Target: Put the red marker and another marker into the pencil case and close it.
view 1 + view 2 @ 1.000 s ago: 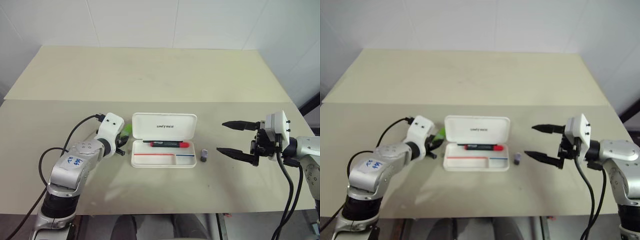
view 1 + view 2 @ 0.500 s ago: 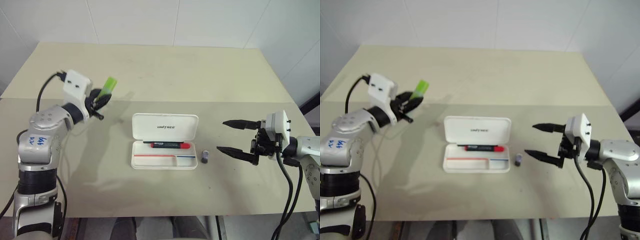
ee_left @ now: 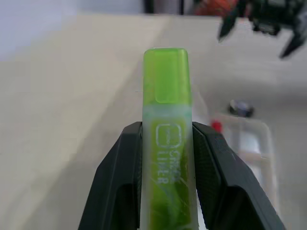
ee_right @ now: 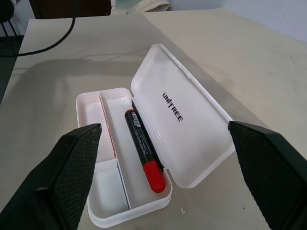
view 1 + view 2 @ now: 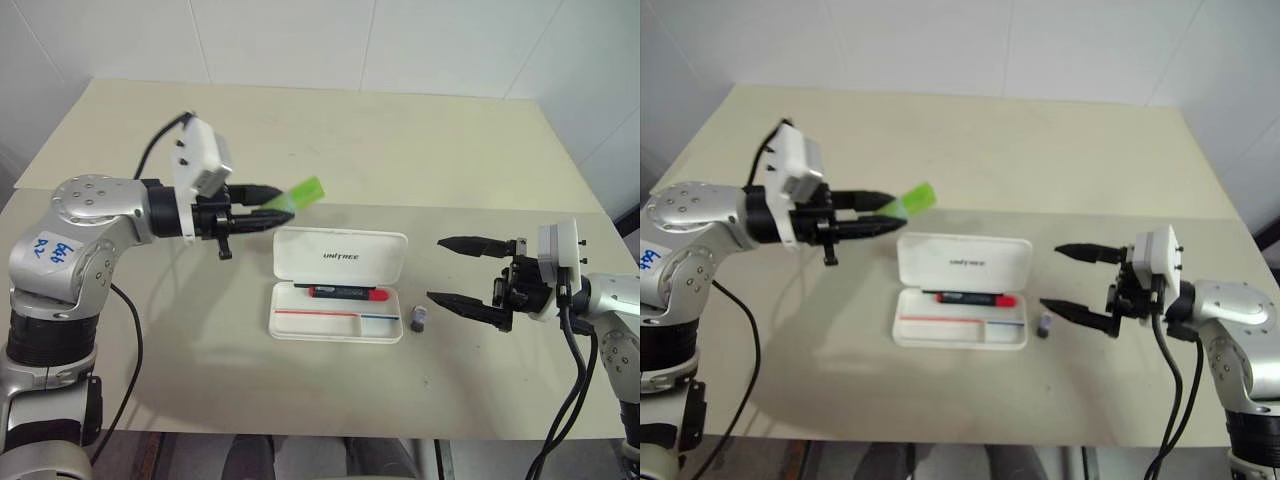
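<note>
highlighter: lime green one, up in the air off the table, just past the top-left corner of the case and angled toward it

left claw: clamped on the highlighter, pinching the pale lower body so the green cap end sticks out past the fingertips

right claw: fingers spread wide, nothing in them, hanging off to the right of the case

case: white, sitting open on the table, lid tipped back with UNITREE on it

red marker: already lying in the long back slot of the tray, red cap toward the right claw

grey stub: little dark cylinder on the table just right of the case, not part of the job I think

how it'll handle: highlighter looks light, stiff, smooth plastic, so probably a bit slippery; the flat sides where it's gripped now seem like the right place

where it needs to go: I'd guess down and right into the tray beside the marker
</note>
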### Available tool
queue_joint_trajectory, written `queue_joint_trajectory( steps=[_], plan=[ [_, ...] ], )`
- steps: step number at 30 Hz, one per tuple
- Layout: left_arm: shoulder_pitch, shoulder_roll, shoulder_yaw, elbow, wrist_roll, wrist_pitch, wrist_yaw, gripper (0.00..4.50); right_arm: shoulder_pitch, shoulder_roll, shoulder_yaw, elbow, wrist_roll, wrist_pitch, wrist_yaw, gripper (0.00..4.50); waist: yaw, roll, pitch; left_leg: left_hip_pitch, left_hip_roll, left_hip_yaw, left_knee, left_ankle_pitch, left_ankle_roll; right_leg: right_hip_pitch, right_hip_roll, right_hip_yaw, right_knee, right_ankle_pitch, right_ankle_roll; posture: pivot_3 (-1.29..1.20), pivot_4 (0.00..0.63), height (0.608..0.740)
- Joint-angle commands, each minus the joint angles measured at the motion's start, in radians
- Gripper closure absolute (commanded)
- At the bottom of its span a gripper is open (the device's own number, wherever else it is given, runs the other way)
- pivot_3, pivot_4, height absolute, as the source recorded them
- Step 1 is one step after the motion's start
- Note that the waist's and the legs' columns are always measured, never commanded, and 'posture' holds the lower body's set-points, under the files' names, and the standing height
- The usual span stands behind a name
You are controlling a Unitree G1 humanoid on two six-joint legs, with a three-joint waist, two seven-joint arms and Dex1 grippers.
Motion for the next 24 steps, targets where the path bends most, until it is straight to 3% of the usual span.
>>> queue_joint_trajectory(
  steps=[1,5,15,24],
  plan=[
    [-0.055,0.019,-0.062,-0.062,-0.021,0.058,-0.04,3.4,0.011,-0.001,-0.028,-0.037,0.015,-0.019,-0.005,0.0,0.001,0.0,0.0,0.0,0.0,0.0,0.001,0.0,0.0,0.0,0.0,0.0,0.0,0.0,0.0,0.0,0.15,0.74],
    [-0.068,-0.024,-0.124,-0.121,-0.07,0.164,-0.027,3.4,0.045,-0.003,-0.043,-0.057,0.036,-0.028,0.02,0.0,0.001,0.0,0.0,0.0,0.0,0.0,0.002,0.0,0.0,0.0,0.0,0.0,0.001,0.0,0.0,0.0,0.15,0.74],
    [-0.061,-0.085,-0.357,-0.094,0.106,0.066,-0.022,3.4,0.067,-0.018,0.004,-0.036,0.038,-0.085,0.158,0.0,0.0,0.001,0.0,0.0,0.0,0.0,0.007,0.0,0.0,0.002,0.0,0.0,0.003,0.0,0.001,0.0,0.15,0.74],
    [-0.02,-0.1,-0.446,-0.127,0.197,0.083,0.001,3.4,0.091,-0.002,0.009,-0.039,-0.002,-0.091,0.13,0.0,0.0,0.001,0.0,0.0,0.0,0.0,0.01,0.0,0.001,0.004,0.0,0.001,0.003,0.0,0.002,0.0,0.15,0.74]
  ],
)
